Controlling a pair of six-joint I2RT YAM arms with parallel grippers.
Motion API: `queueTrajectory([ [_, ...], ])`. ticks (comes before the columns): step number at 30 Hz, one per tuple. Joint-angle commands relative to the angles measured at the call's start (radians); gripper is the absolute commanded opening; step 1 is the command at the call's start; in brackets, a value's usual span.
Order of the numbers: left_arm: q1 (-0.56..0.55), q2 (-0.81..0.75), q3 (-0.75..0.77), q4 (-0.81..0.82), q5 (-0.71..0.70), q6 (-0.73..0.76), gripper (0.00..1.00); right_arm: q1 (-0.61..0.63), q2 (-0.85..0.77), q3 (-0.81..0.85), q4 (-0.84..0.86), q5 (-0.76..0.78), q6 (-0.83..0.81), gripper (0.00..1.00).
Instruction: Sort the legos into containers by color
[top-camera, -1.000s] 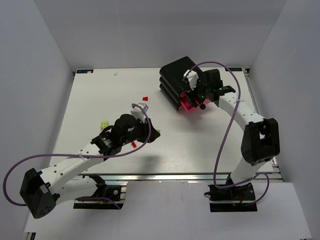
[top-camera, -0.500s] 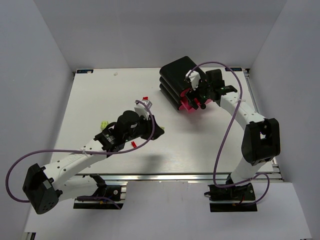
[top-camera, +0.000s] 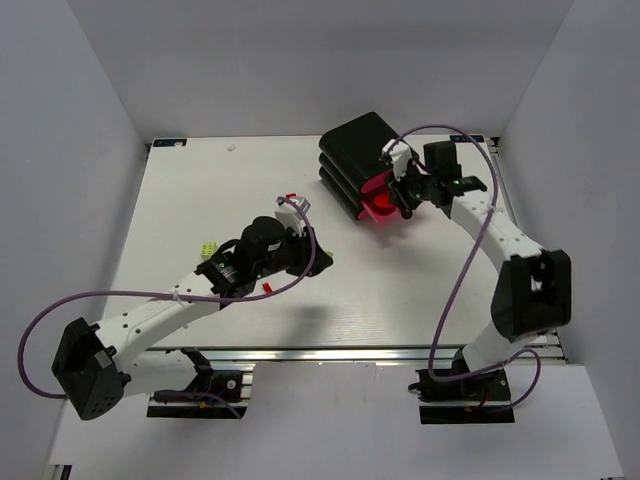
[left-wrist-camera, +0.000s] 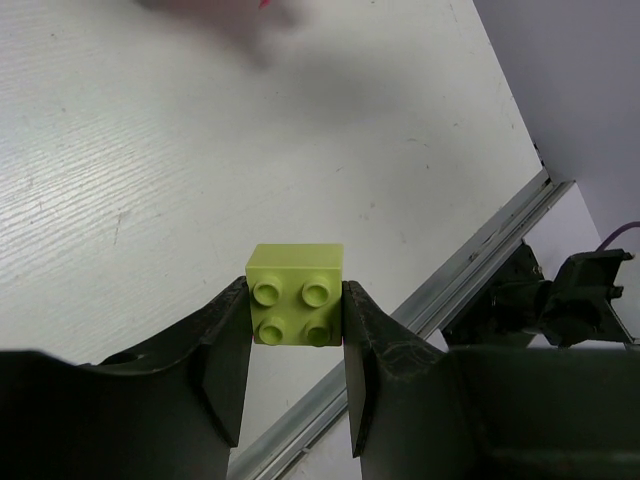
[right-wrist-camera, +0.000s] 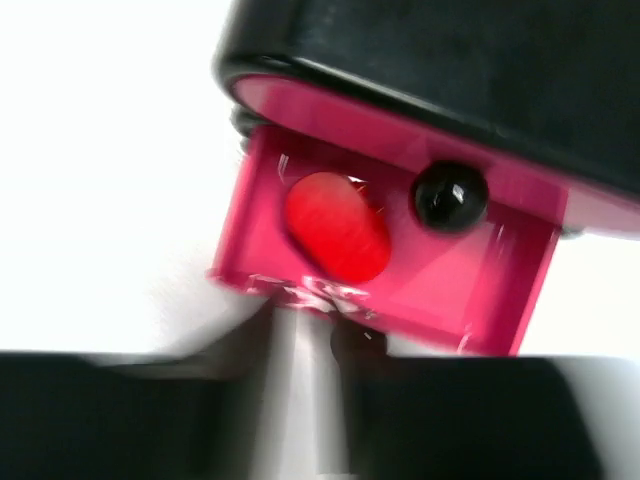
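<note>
One open drawer (top-camera: 378, 210): pink, standing out of the black cabinet (top-camera: 355, 150) at the far right of the table (top-camera: 200, 170); a blurred red shape (right-wrist-camera: 337, 226) inside it in the right wrist view.
Knobs: one dark round knob (right-wrist-camera: 450, 196) on the closed pink front above the open drawer; a second, blurred, low at the open drawer's near wall.
Loose legos: red brick (top-camera: 268, 288) just beside the left forearm on its near side; yellow-green pieces (top-camera: 207, 249) to the left of that arm; another red piece (top-camera: 291, 196) beyond the wrist, partly hidden.
In the way: purple cable (top-camera: 315, 250) looped round the left wrist, crossing the view of the table's middle.
Held lego: yellow-green two-by-two brick (left-wrist-camera: 296, 290), studs toward the camera, clear of the table, with the metal rail (left-wrist-camera: 470, 290) of the near edge below and to the right.
Left gripper (left-wrist-camera: 296, 300): pinching that brick by two opposite sides, one finger (left-wrist-camera: 225, 350) on each.
Left arm: stretched diagonally from its base toward the table's middle, wrist raised, gripper pointing right.
Right gripper (top-camera: 398, 197): at the open drawer's right side; fingers only a dark blur along the bottom of the wrist view, nearly shut, whether still moving not possible to tell.
Right arm: elbow high at the table's right edge, forearm angled left toward the cabinet.
</note>
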Motion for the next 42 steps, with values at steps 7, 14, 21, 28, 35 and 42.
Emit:
queueTrajectory([
  [7, -0.006, 0.289, 0.246, 0.054, 0.034, 0.039, 0.08, -0.093, -0.544, -0.348, 0.290, 0.062, 0.520, 0.00],
  [14, -0.006, 0.495, 0.455, -0.014, -0.044, 0.050, 0.06, -0.186, -0.648, -0.451, 0.336, -0.115, 0.539, 0.50],
  [21, -0.006, 0.503, 0.471, -0.063, -0.116, 0.060, 0.06, -0.225, -0.557, -0.433, 0.244, -0.269, 0.470, 0.40],
  [28, 0.023, 0.377, 0.368, -0.233, -0.315, 0.097, 0.04, -0.220, -0.521, -0.448, 0.207, -0.463, 0.397, 0.15],
  [35, 0.074, 0.253, 0.265, -0.380, -0.464, 0.099, 0.00, -0.180, -0.481, -0.436, 0.174, -0.446, 0.341, 0.29],
  [42, 0.158, 0.214, 0.193, -0.469, -0.508, 0.126, 0.00, -0.150, -0.400, -0.393, 0.126, -0.270, 0.367, 0.38],
])
